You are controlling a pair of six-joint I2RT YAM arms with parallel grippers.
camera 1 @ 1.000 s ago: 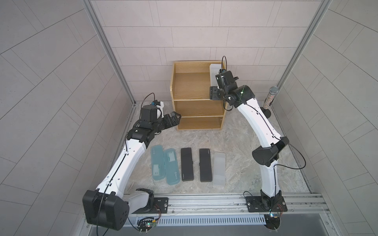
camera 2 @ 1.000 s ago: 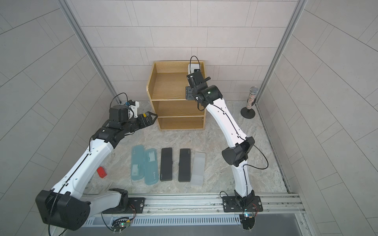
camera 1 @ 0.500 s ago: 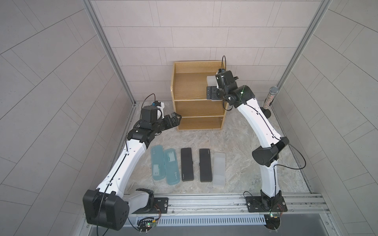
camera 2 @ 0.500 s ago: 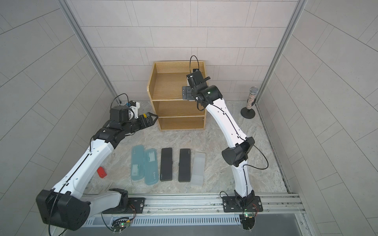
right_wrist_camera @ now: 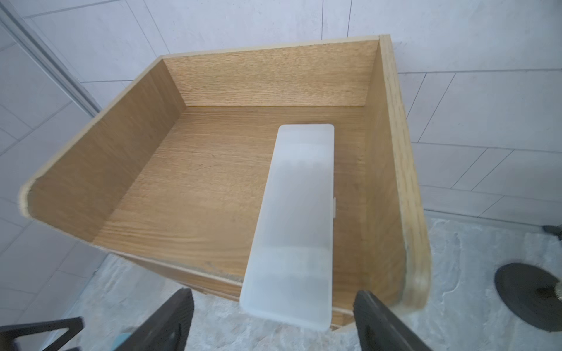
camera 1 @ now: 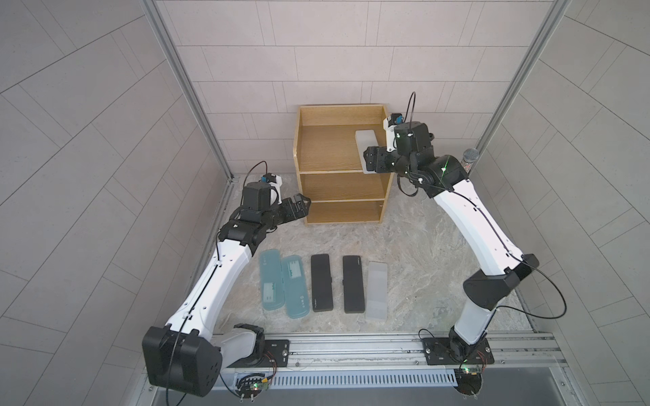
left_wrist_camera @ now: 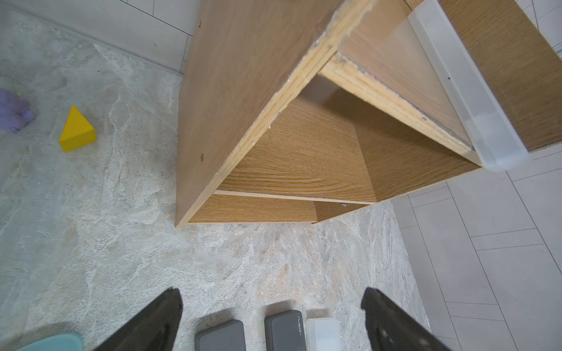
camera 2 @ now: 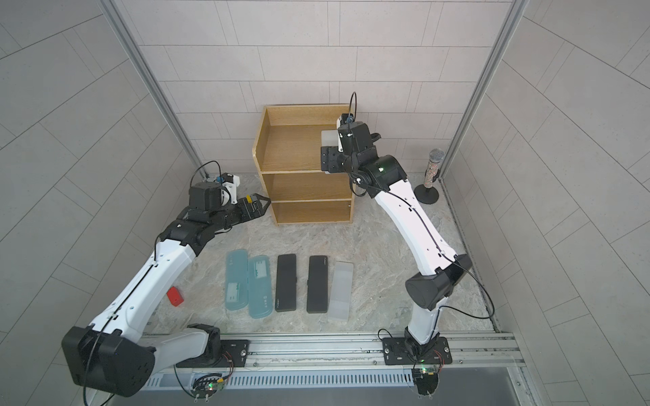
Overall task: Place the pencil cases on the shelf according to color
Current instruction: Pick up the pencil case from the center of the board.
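White pencil case (right_wrist_camera: 292,225) lies on top tier of the shelf (right_wrist_camera: 213,182), overhanging the front edge; right fingers (right_wrist_camera: 170,322) stand apart either side, clear of it; left fingers (left_wrist_camera: 152,322) apart, empty.

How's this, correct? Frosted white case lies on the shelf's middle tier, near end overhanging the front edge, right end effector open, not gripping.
One error: the frosted white case lies on the top tier of the shelf, not the middle, as the right wrist view shows. The rest stands: near end overhanging the front edge, right end effector open, not gripping.
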